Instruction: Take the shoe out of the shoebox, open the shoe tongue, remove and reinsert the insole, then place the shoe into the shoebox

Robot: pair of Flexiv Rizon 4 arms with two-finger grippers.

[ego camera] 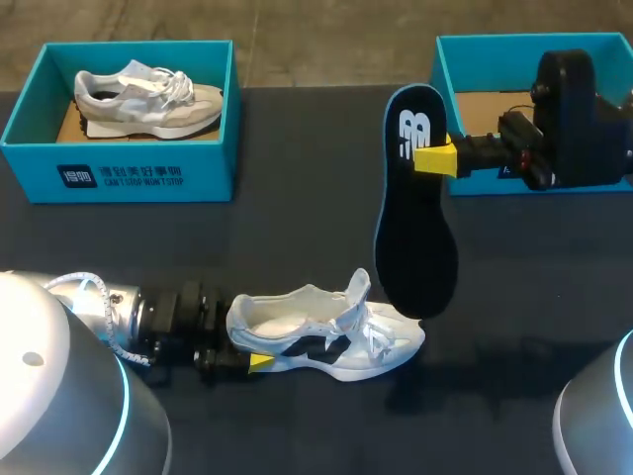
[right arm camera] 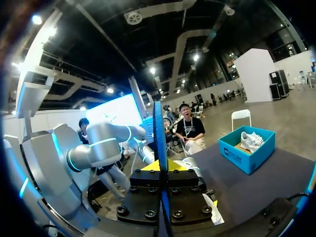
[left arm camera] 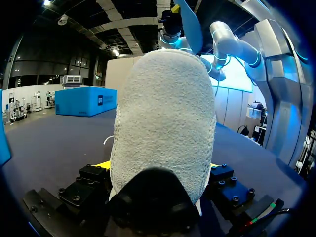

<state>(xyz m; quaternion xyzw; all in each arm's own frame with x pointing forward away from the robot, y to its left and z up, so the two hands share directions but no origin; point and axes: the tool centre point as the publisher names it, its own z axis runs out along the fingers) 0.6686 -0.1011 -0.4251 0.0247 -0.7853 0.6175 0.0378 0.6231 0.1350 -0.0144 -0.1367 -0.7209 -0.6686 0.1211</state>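
- White mesh sneaker [ego camera: 326, 336] stands upright on the dark surface [ego camera: 297, 228], out of any box, with its tongue lifted and its opening facing up
- Left hand [ego camera: 255, 351] comes in from the left and clamps the sneaker's heel, a yellow tip on each side; in the left wrist view the pale heel fills the space between its fingers
- Dark blue insole with a white logo [ego camera: 415, 203] hangs upright in the air above the sneaker's toe end, its lower end just over the laces
- Right hand [ego camera: 435, 158] pinches the insole near its upper end; in the right wrist view the insole stands edge-on between the two closed yellow tips
- Open teal cardboard shoebox [ego camera: 495, 64] sits at the far right, behind the right hand
- Second teal shoebox [ego camera: 119, 173] sits at the far left, holding a grey-and-white sneaker [ego camera: 148, 99]
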